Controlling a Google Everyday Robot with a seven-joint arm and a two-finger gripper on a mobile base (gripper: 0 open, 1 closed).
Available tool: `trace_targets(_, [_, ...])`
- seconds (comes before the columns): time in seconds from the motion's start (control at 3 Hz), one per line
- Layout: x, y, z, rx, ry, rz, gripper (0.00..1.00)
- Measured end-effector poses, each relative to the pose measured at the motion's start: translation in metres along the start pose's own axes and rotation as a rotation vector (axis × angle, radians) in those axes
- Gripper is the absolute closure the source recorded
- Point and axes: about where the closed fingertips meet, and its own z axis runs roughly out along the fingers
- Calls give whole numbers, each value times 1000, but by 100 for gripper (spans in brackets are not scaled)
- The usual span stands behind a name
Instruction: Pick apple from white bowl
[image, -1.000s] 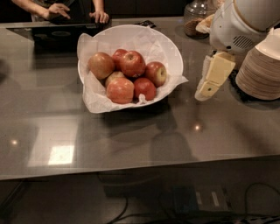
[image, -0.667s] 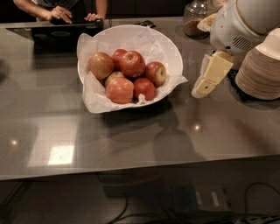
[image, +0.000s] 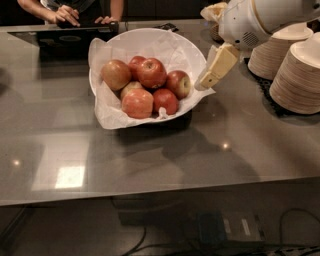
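The white bowl (image: 150, 34), lined with crinkled white paper, stands on the grey table and holds several apples. The large deep-red apple (image: 151, 72) sits on top near the middle of the pile. A paler orange-tan apple (image: 116, 74) lies to its left, and a red apple with a yellow-green side (image: 179, 83) to its right. My cream-coloured gripper (image: 206, 80) hangs from the white arm (image: 250, 20) at the bowl's right rim, tilted down and left, just above the paper edge. It holds nothing and touches no apple.
Stacks of off-white paper plates (image: 300, 75) stand at the right on a dark mat. A person's hands (image: 67, 12) rest on a dark device at the table's far edge. The table's front edge (image: 150, 192) runs across the lower part of the view.
My gripper has moved left and slightly up, from beside the plates to the bowl's right rim. The bowl and apples have not moved.
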Motion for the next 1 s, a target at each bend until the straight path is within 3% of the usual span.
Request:
trace_targets(0.33, [-9,-10,16,-31,-90,-10,0])
trace_targets(1.0, [-16,-11,43,-122,-153,-13,18])
